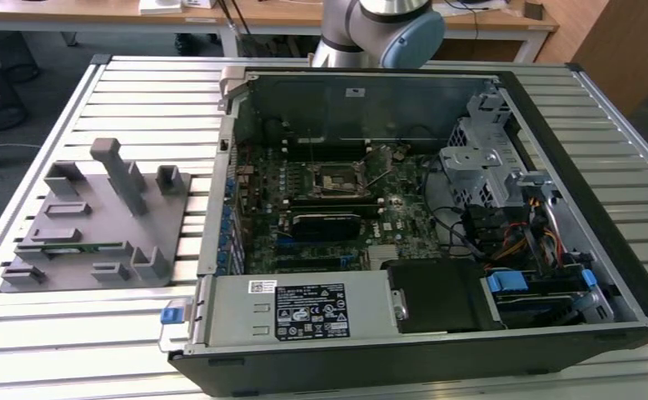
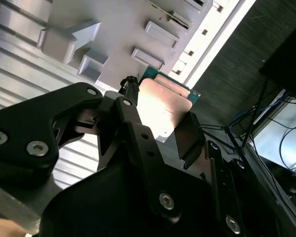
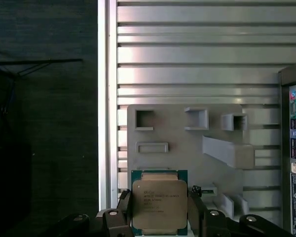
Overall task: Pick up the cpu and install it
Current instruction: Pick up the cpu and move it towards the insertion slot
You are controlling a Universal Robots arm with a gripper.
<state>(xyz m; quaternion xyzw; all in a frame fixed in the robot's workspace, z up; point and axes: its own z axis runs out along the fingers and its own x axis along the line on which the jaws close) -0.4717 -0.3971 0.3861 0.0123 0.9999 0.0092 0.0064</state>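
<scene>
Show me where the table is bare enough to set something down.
In the exterior view, bare slats lie between the grey tray and the table's bottom edge, and above the tray. The computer case is crowded. The jaws grip the cpu.

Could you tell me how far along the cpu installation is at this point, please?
Done: the pick-up. In both wrist views the cpu sits clamped between the fingers of the gripper, apparently raised off the grey tray.
In hand: the chip is held over the tray, not over the computer.
Left: the install itself. In the exterior view the motherboard socket appears to have no chip in it.
</scene>
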